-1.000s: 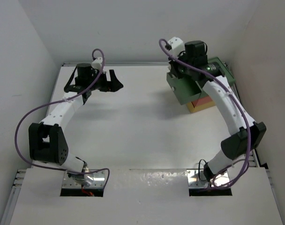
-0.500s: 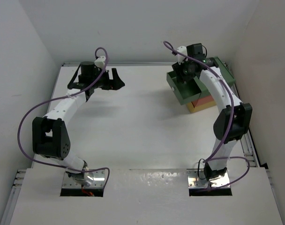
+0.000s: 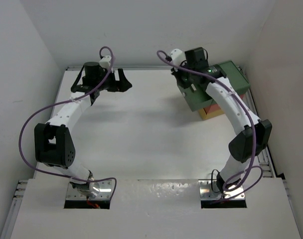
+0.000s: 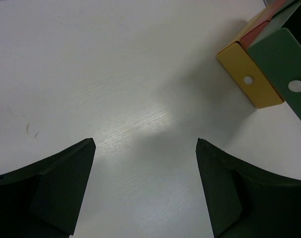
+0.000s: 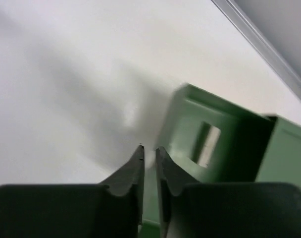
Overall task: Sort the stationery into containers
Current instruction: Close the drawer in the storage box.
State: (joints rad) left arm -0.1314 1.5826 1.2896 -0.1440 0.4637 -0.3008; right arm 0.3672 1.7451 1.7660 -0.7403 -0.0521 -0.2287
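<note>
White tabletop: L fingers wide apart, empty; R fingers nearly together, nothing btwn, beside open green drawer.

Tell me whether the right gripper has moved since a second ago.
Yes. In the top view the right gripper has shifted left, toward the left edge of the green drawer.
</note>
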